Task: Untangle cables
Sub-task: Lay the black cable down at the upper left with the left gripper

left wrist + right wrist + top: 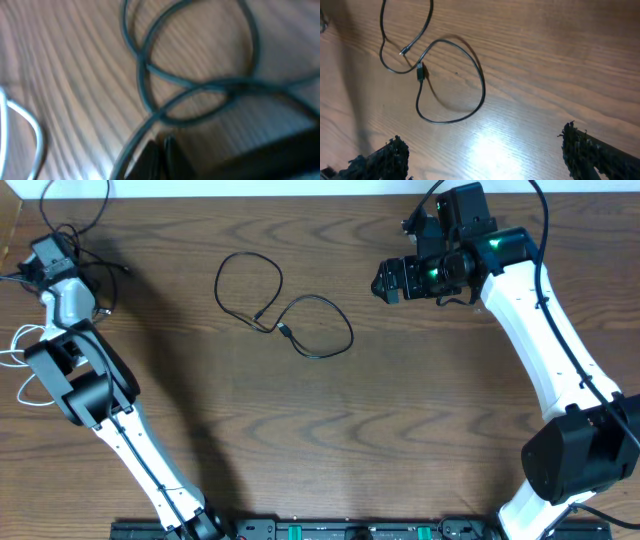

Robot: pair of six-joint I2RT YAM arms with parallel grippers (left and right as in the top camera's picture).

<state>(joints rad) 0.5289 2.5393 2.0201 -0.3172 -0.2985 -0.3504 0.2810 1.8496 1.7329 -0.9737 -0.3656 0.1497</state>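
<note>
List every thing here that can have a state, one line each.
middle black cable: lying loose in two loops that cross, both plug ends free
corner black cables: overlapping, crossed over one another
white cable: looped at the table's left edge, beside the black ones
left gripper: shut, low over the corner cables; a grip on one cannot be told
right gripper: open, empty, above bare wood
</note>
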